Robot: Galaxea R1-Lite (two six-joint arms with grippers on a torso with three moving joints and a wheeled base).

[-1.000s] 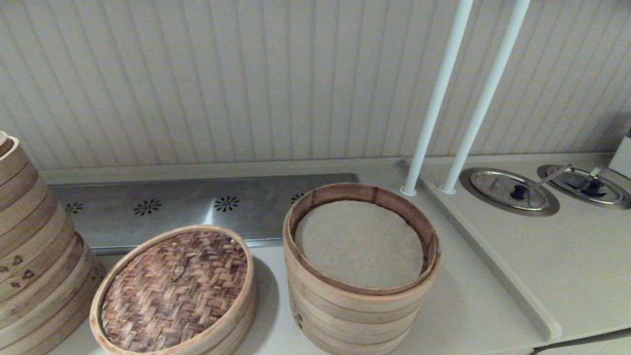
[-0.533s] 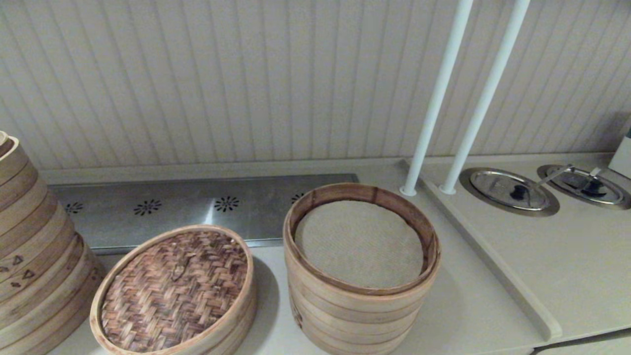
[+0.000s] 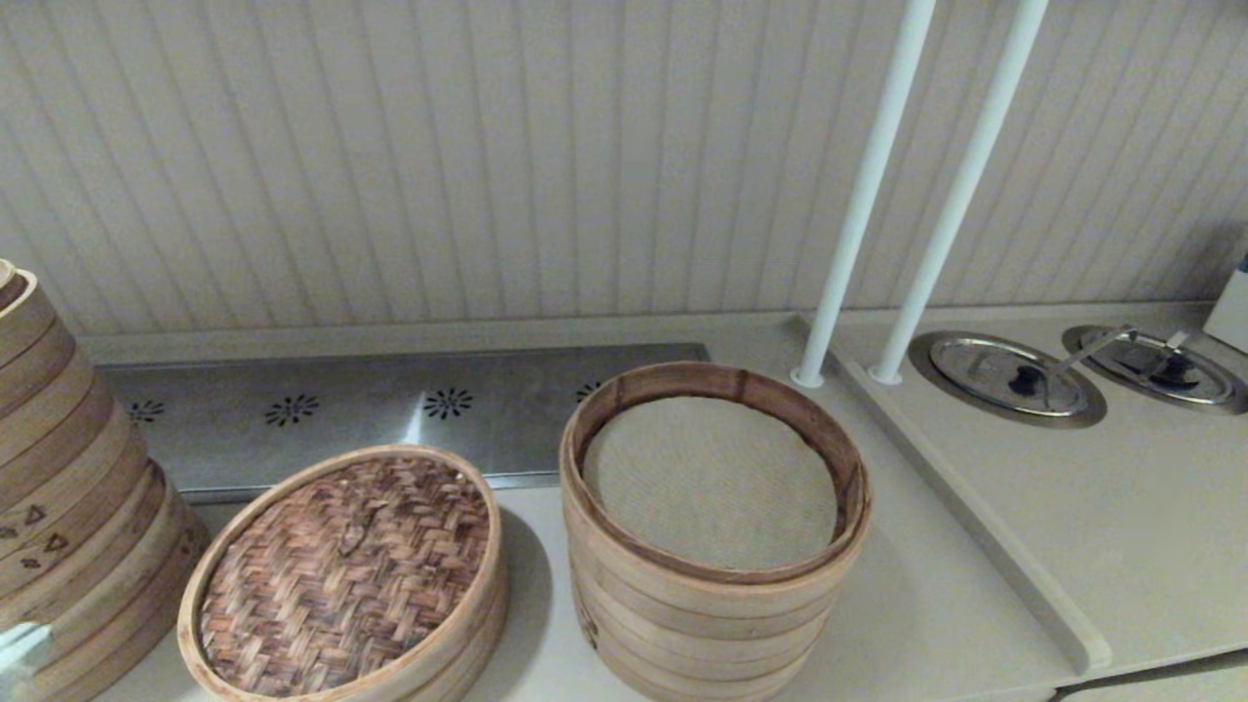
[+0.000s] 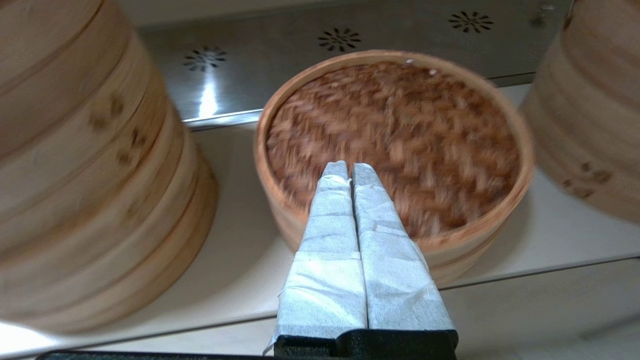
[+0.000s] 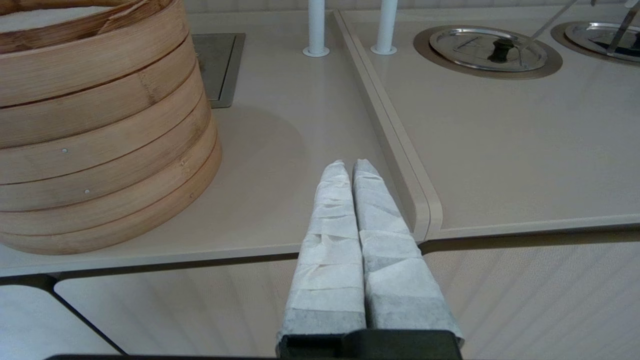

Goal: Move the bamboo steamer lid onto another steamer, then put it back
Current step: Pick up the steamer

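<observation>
The left tool (image 4: 350,170) is hovering with its two wrapped fingers pressed together, holding nothing, its tips pointing over the near edge of the bamboo steamer lid (image 4: 395,145). The lid is sitting flat on a low bamboo ring directly ahead of and below this tool, between the marked steamer stack (image 4: 85,165) on one side and the open steamer (image 3: 712,517) on the other. That open steamer, with its white cloth liner showing, is standing uncovered just beside the lid, probably so the lid needs only a short sideways carry. The tool's closed fingers suggest an approach is only beginning; they would need to spread before gripping the rim or the central loop. The right tool (image 5: 350,167) is also closed and empty, waiting low over the tabletop (image 5: 500,150) edge, the open steamer off to its side.
</observation>
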